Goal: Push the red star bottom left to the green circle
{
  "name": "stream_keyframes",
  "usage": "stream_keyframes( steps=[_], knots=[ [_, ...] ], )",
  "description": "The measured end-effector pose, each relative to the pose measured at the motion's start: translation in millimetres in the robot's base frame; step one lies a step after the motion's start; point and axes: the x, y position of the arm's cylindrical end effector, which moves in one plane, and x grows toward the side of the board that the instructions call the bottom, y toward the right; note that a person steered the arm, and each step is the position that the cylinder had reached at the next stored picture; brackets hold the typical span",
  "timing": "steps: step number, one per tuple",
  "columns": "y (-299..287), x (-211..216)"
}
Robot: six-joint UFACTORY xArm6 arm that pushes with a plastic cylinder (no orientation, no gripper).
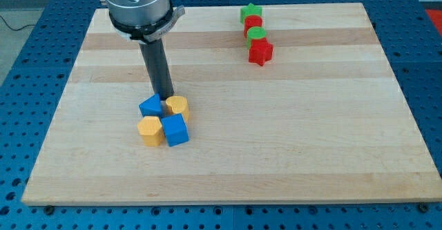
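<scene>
My tip (166, 97) sits bare, holding nothing, at the top edge of a four-block cluster, between a blue block (151, 107) and a yellow block (178, 106). Below them lie a yellow hexagon (150, 130) and a blue cube (175, 129). Well apart, toward the view's upper right, a column runs downward: green star (251, 12), red block (253, 23), green circle (257, 35), then the red star (260, 52) touching it from below.

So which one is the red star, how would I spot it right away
Look to the wooden board's upper right, where four blocks stand in a short column. The red star is the lowest, just below the green circle. The other red block sits higher, between the two green ones.
</scene>
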Motion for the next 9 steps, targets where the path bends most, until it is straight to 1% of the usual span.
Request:
stream_keyframes(
  steps=[2,3,5,6,7,9],
  knots=[
    [0.0,10.7],
    [0.0,8.8],
    [15.0,-36.0],
    [15.0,-36.1],
    [33.2,-37.7],
    [187.2,-49.4]
  ],
)
